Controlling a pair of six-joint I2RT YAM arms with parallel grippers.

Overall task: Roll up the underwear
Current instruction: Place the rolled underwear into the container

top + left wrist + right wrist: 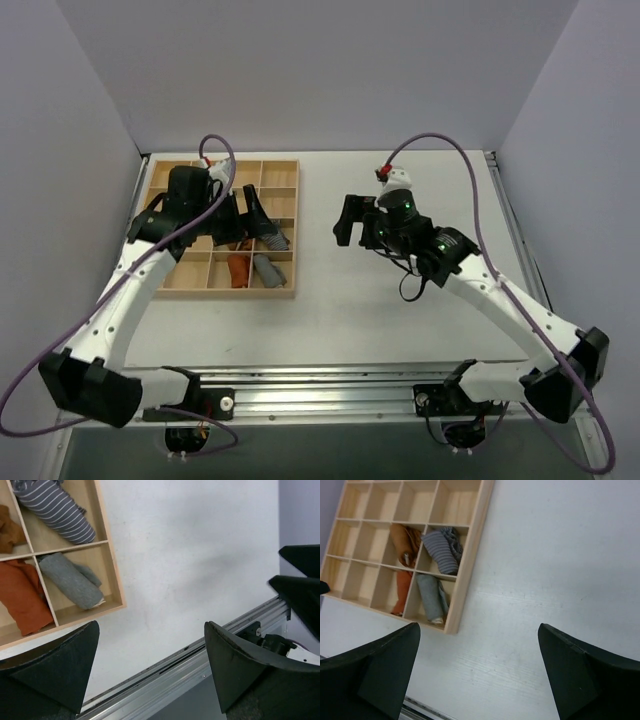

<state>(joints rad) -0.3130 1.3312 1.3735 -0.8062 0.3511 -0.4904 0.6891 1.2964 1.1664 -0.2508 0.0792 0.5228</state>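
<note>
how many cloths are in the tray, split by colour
caramel-brown underwear: 1
grey striped rolled cloth: 1
plain grey rolled cloth: 1
orange rolled cloth: 1
total: 4, all in the wooden tray

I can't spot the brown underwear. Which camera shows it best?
Right wrist: the underwear lies nearly whole in a tray compartment. Left wrist catches only its edge; in the top view the left arm mostly hides it.
</note>
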